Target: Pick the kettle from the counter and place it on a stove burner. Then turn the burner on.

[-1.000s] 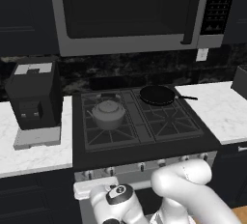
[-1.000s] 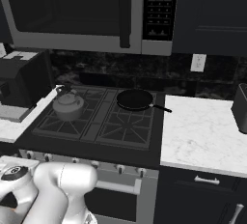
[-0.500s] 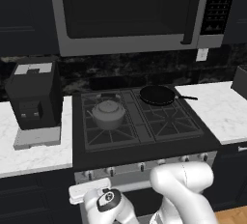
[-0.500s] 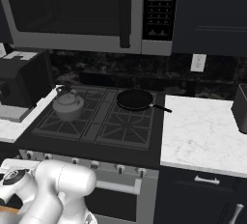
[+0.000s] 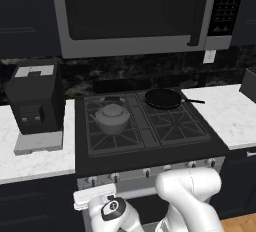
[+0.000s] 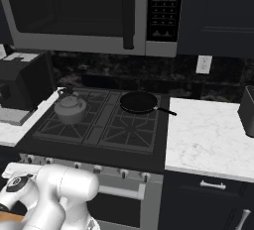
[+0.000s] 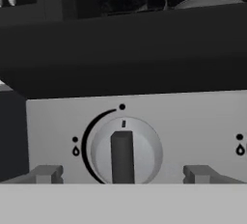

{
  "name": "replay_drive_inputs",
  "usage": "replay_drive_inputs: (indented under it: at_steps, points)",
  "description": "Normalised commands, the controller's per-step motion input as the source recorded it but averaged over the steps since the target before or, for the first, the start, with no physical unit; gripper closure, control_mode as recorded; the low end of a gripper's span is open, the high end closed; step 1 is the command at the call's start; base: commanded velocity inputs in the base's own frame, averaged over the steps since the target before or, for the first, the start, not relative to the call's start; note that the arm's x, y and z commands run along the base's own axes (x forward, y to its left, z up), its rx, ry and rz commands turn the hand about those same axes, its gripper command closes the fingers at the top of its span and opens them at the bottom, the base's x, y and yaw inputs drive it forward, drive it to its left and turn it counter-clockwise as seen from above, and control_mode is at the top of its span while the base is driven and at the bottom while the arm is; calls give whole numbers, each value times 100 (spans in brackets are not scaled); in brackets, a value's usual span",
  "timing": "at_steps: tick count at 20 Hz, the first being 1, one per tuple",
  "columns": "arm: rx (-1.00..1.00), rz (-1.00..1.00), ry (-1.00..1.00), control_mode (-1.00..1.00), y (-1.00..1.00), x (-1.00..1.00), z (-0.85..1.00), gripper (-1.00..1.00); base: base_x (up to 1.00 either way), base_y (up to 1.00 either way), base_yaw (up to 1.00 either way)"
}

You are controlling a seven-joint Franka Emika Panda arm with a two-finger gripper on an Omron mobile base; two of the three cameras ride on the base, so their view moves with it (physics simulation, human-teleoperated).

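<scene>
The dull-grey kettle [image 5: 112, 117] [image 6: 70, 108] stands upright on the grate of a left stove burner [image 5: 107, 138] of the black stove [image 5: 150, 148]. In the hand view my gripper [image 7: 122, 175] is open, level with a round silver knob [image 7: 124, 150] on the stove's front panel. One of its fingertips [image 7: 46, 174] is to the knob's left and the other to its right, neither touching it. The knob's bar points straight up at its top mark. The kettle's rim [image 7: 207, 0] peeks over the stove's edge. My wrist [image 5: 112, 208] hangs low before the left knobs.
A black frying pan [image 5: 162, 97] sits on the rear right burner, handle pointing right. A black coffee machine [image 5: 35, 103] stands on the left counter [image 5: 35, 158]. The microwave [image 5: 135, 11] hangs above the stove. A dark toaster [image 6: 248, 110] sits on the right counter.
My arm has sunk only slightly lower in front of the stove, keeping the hand near the knob row. The kettle and the pan have not moved. The jaws stay wide.
</scene>
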Motion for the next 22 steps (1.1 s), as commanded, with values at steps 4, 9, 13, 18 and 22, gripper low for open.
replay_drive_inputs:
  at_steps: [4,9,13,18,22]
  points:
    - [1,0,-1,-100,-6,0,5,-100,0,0,0]
    - [1,0,0,-100,-3,0,3,-100,0,0,0]
    - [0,0,0,-100,1,0,9,-100,0,0,0]
    - [0,-1,0,-100,3,0,0,-100,0,0,0]
    - [0,0,0,-100,2,0,0,100,0,0,0]
